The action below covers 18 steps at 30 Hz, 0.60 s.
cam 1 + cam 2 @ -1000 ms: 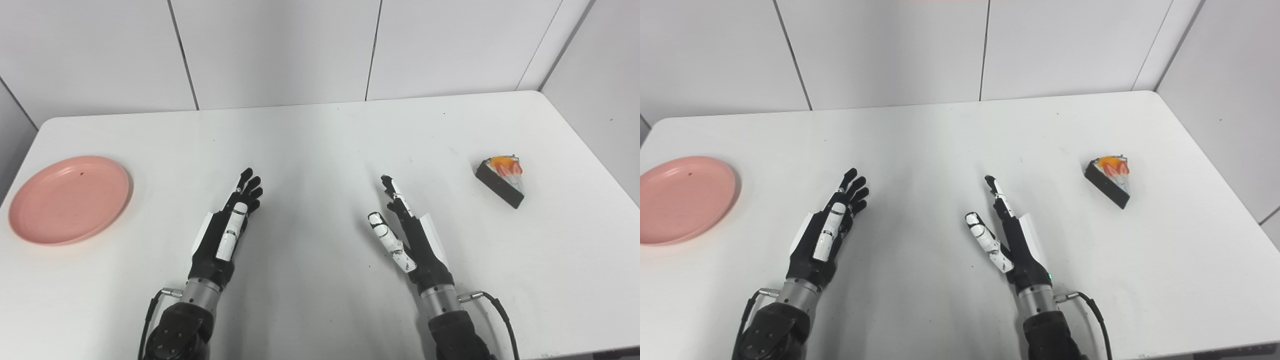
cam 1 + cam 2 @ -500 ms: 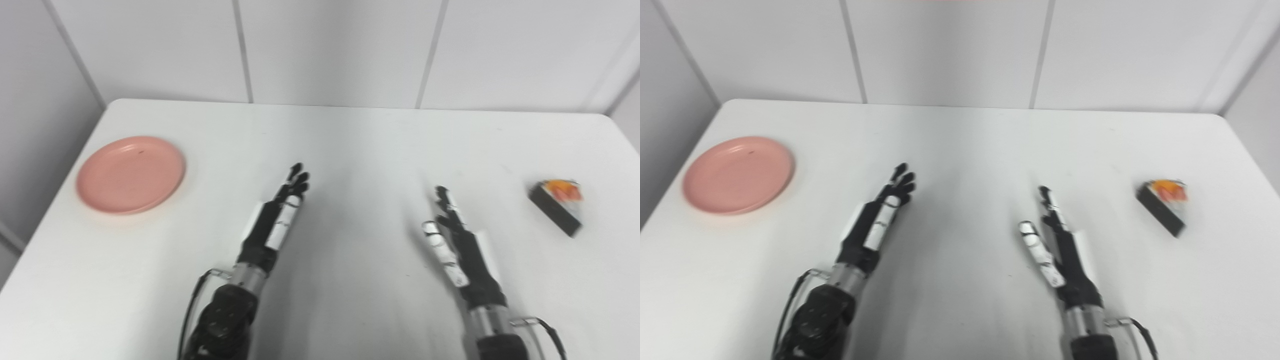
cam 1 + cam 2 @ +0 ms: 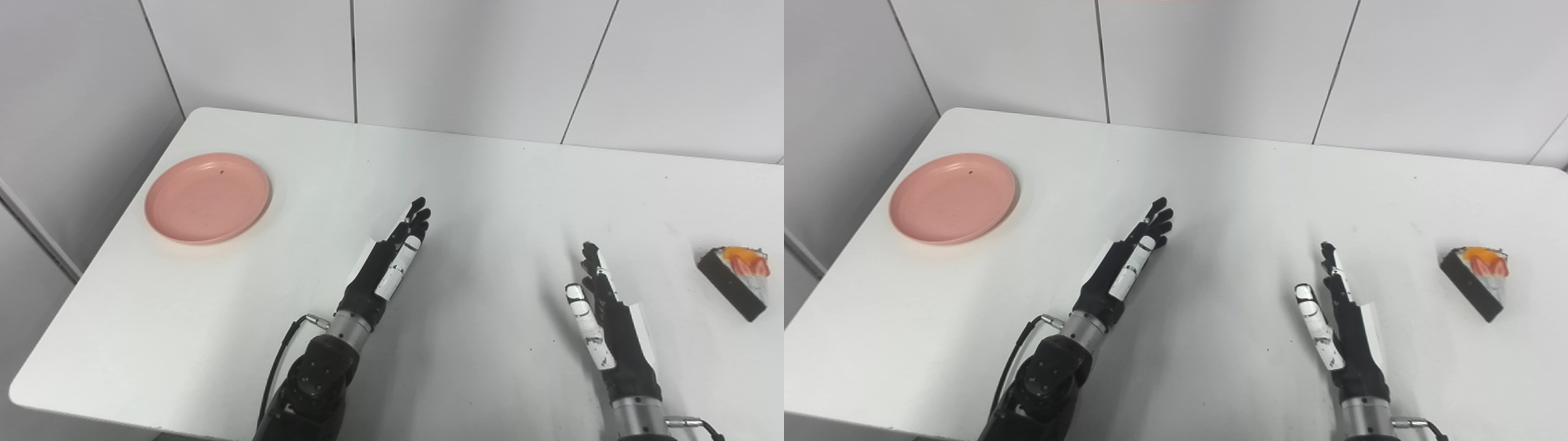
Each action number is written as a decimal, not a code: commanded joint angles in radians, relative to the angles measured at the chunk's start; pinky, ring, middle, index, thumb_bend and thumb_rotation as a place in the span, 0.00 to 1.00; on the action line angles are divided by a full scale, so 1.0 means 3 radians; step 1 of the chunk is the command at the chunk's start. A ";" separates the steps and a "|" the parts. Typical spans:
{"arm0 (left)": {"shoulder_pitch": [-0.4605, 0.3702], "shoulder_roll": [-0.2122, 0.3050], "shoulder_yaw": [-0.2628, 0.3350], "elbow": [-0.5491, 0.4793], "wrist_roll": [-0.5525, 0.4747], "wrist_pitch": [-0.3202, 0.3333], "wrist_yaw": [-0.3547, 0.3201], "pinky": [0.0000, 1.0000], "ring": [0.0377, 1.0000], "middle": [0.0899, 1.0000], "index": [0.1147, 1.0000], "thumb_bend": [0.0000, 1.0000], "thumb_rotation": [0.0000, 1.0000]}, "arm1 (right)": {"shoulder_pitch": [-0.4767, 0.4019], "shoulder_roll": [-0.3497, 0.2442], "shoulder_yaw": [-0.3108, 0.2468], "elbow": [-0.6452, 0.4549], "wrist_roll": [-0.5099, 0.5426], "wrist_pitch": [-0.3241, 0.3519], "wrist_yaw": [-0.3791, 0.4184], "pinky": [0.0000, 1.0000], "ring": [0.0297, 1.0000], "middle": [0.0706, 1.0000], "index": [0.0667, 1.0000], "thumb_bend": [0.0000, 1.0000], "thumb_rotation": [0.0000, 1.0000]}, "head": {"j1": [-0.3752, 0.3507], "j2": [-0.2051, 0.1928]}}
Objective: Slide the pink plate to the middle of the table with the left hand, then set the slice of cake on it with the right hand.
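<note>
A pink plate lies near the table's far left corner with nothing on it. A slice of cake, dark with white cream and red and orange fruit on top, sits at the right edge of the picture. My left hand hovers over the middle of the table, fingers straight and apart, holding nothing, well to the right of the plate. Low on the right, my right hand is also open with its thumb spread, a short way left of the cake.
The white table stands against a white panelled wall; its left edge and near left corner show, with grey floor beyond. A cable loops at my left wrist.
The camera has swung to the left, so the plate and cake sit further right in the picture. Both hands have kept their open pose; the plate and cake have not moved on the table.
</note>
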 commanded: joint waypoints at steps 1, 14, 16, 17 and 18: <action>0.0091 -0.0079 -0.0088 0.0240 0.0033 -0.0031 -0.0006 0.94 0.95 0.96 0.95 0.37 1.00 | 0.0029 -0.0074 -0.0046 0.0122 0.0023 -0.0224 0.0002 0.97 0.98 0.99 0.98 0.28 1.00 | 0.0030 -0.0017; 0.0090 -0.0086 -0.0069 0.0194 -0.0022 0.0026 -0.0055 0.94 0.95 0.95 0.95 0.36 1.00 | 0.0016 -0.0099 -0.0087 0.0281 0.0018 -0.0339 -0.0037 0.95 0.96 0.98 0.97 0.25 1.00 | 0.0039 -0.0022; 0.0089 -0.0083 -0.0072 0.0138 -0.0035 0.0076 -0.0074 0.95 0.95 0.95 0.95 0.36 1.00 | 0.0006 -0.0100 -0.0094 0.0321 0.0030 -0.0378 -0.0039 0.95 0.96 0.98 0.97 0.26 1.00 | 0.0039 -0.0022; 0.0089 -0.0083 -0.0074 0.0126 -0.0038 0.0085 -0.0075 0.95 0.95 0.95 0.95 0.37 1.00 | 0.0005 -0.0100 -0.0097 0.0329 0.0031 -0.0387 -0.0038 0.95 0.96 0.98 0.97 0.26 1.00 | 0.0039 -0.0022; 0.0089 -0.0079 -0.0080 0.0078 -0.0053 0.0092 -0.0089 0.95 0.95 0.95 0.95 0.37 1.00 | 0.0000 -0.0101 -0.0098 0.0344 0.0025 -0.0394 -0.0039 0.95 0.96 0.98 0.97 0.26 1.00 | 0.0032 -0.0024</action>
